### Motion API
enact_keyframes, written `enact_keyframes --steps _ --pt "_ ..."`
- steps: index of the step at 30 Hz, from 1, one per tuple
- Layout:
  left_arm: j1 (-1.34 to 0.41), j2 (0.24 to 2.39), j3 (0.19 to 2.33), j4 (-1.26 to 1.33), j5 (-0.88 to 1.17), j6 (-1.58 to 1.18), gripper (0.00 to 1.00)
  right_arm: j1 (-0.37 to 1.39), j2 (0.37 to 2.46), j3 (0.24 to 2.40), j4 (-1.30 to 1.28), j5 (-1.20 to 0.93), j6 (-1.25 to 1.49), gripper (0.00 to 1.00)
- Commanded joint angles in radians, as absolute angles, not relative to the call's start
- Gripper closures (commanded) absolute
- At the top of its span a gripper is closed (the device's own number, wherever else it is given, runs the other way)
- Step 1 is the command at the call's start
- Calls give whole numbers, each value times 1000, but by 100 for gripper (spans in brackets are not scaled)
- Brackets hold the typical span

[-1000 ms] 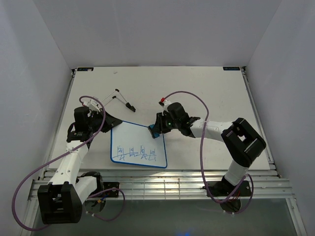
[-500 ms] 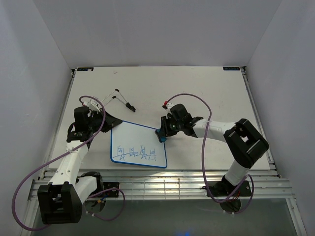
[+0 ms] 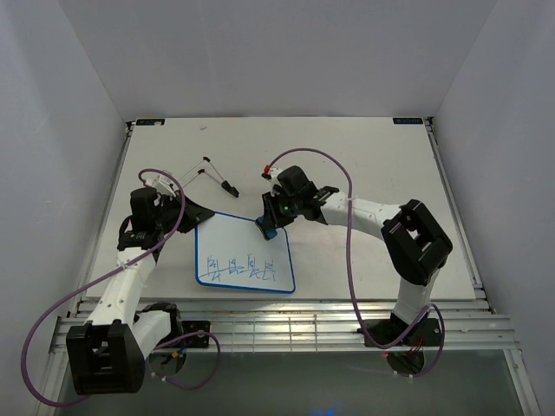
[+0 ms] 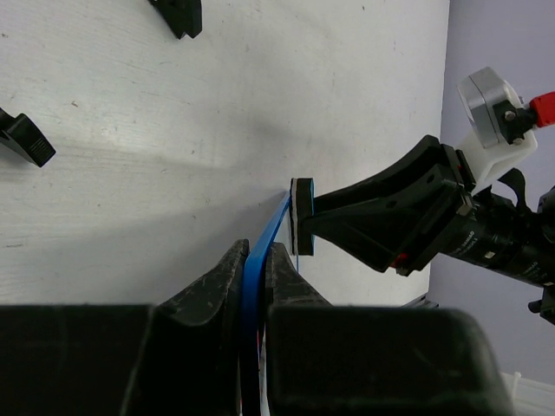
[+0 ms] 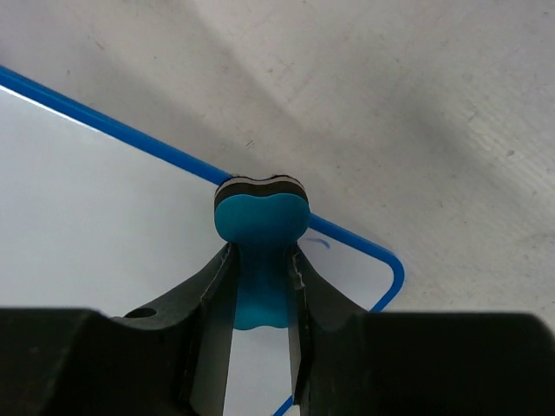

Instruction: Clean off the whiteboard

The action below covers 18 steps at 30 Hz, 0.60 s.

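Whiteboard (image 3: 243, 256) is held tilted over table (image 3: 364, 156), between arms. Thin, light, stiff, prob. slick, so hold by blue rim. Left gripper (image 4: 253, 264) pinches rim edge; right gripper (image 5: 260, 260) clamps eraser (image 5: 260, 212) nr board's far corner

Over the white table (image 3: 373, 165) is the blue-rimmed whiteboard (image 3: 236, 244), blue scribbles along its near edge. A thin black-tipped bent rod (image 3: 229, 186) lies just beyond the whiteboard's far-left corner.

The eraser (image 3: 268, 230) is held in the right gripper, at the whiteboard's far right edge.
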<state>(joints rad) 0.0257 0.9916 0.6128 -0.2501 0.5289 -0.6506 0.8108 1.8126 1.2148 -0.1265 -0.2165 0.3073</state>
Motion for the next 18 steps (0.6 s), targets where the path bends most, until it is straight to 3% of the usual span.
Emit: enact_keyframes --steps 1,18 --pt "15 996 617 -298 459 -555 100 793 1881 1213 -222 -173 264 92" --pt "17 1003 620 -293 460 -558 100 695 1822 1072 -227 -248 210 92"
